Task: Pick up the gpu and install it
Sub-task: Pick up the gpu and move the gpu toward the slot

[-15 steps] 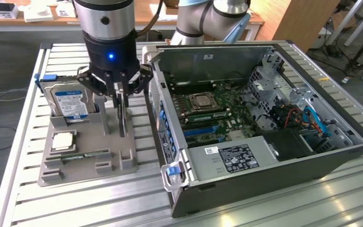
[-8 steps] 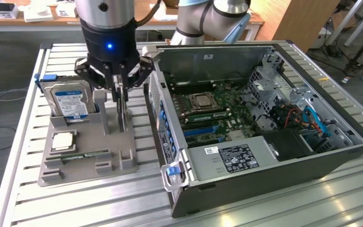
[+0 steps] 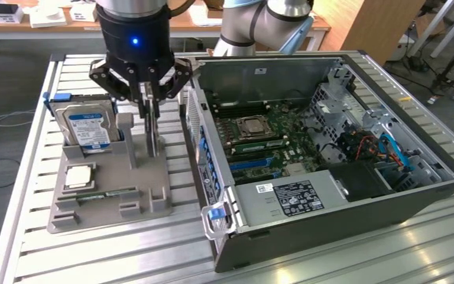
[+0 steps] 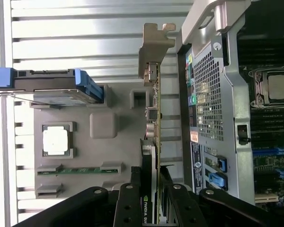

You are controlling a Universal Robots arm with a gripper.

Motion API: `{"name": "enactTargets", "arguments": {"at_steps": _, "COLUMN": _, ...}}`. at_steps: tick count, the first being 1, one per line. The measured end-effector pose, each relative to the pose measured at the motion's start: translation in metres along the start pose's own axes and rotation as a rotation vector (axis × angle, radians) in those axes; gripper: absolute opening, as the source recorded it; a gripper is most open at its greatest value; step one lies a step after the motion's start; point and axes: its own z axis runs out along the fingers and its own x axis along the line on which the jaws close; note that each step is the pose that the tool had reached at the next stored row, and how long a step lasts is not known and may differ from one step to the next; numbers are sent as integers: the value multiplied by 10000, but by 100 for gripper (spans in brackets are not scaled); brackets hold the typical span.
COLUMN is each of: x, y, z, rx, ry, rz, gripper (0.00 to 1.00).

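A slatted metal table (image 3: 93, 254) stands in a workshop, with wooden benches on its far side. On the exterior view's left, a grey holder (image 3: 109, 207) carries a hard drive (image 3: 89, 127). The open computer case (image 3: 330, 219) lies on the exterior view's right. The gpu (image 3: 154, 141) hangs upright above the holder, just beside the case wall. The gripper (image 3: 149, 109) pinches its top edge, fingers pressed on both faces. The card seems already lifted out, but it is not yet installed.

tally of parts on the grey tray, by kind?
Hard drive: 1
CPU: 1
RAM stick: 1
GPU: 0
Total: 3
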Motion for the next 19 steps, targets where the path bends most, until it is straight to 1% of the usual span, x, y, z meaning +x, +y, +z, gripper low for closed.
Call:
{"name": "enactTargets", "arguments": {"at_steps": 12, "x": -10, "y": 39, "z": -381, "rx": -114, "ry": 7, "rz": 3, "gripper": 27}}
{"name": "enactTargets", "arguments": {"at_steps": 15, "x": -14, "y": 49, "z": -482, "rx": -137, "ry": 9, "rz": 4, "gripper": 27}}
{"name": "enactTargets", "arguments": {"at_steps": 19, "x": -20, "y": 62, "z": -608, "rx": -153, "ry": 10, "rz": 5, "gripper": 27}}
